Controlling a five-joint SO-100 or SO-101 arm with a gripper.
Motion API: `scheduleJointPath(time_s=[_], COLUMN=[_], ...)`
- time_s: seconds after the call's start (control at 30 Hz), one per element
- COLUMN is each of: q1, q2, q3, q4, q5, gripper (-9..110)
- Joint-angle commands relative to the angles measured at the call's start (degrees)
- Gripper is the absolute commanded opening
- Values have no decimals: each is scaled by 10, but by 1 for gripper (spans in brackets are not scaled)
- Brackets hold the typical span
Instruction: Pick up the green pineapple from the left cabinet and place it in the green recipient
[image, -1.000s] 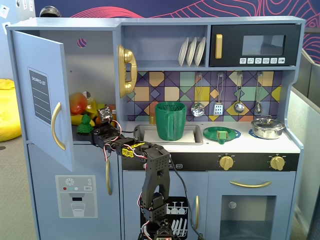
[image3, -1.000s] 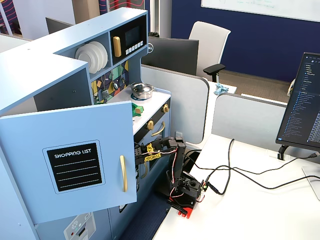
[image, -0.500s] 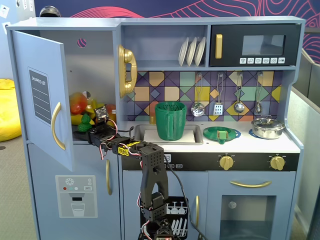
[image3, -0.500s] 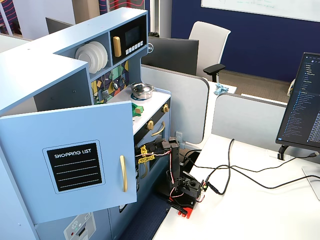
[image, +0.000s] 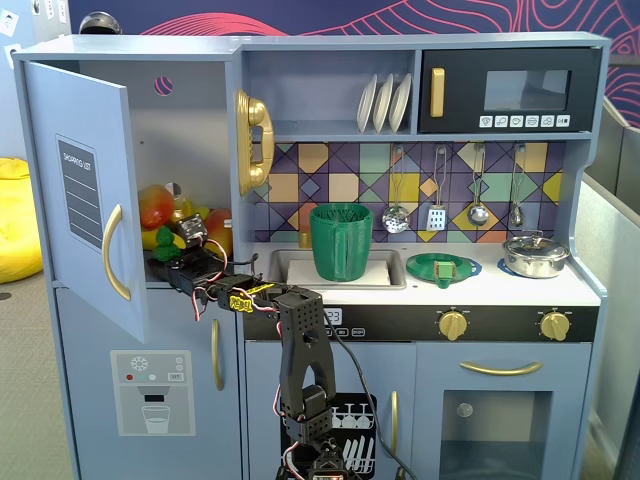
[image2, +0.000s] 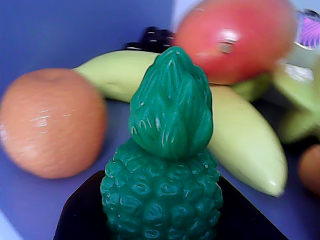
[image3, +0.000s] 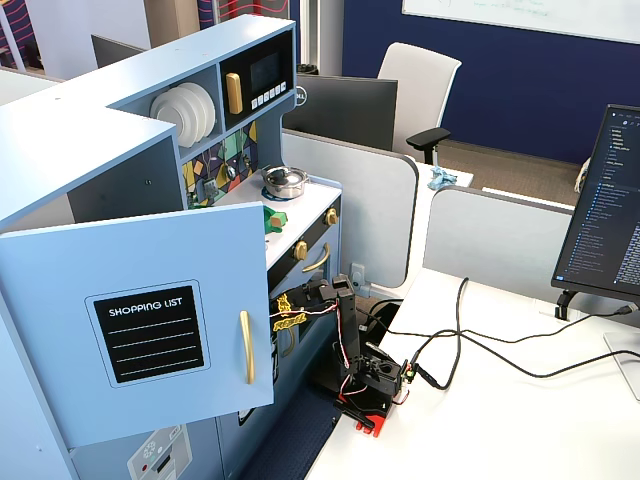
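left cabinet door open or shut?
Open. The left cabinet door swings outward in both fixed views, exposing the green pineapple and other fruit on its shelf.

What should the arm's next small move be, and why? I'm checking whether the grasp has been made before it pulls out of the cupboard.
Probably draw the green pineapple out of the cupboard. In the wrist view the pineapple stands upright, centred close ahead, with dark claw parts either side of its base, gripping it. The banana and orange lie behind it, so pulling out shouldn't catch them.

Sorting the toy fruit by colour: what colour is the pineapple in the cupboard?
Green all over, crown included; the pineapple shows best in the wrist view.
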Motion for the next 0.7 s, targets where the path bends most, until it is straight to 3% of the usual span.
scheduleJointPath(time_s=[0.0, 0.3, 0.67], q1=[-31, -68, 170], q2=[83, 470, 750], q3=[-2, 198, 186], q4=[30, 261, 545], q5=[-80, -293, -245], gripper=[0, 0, 0])
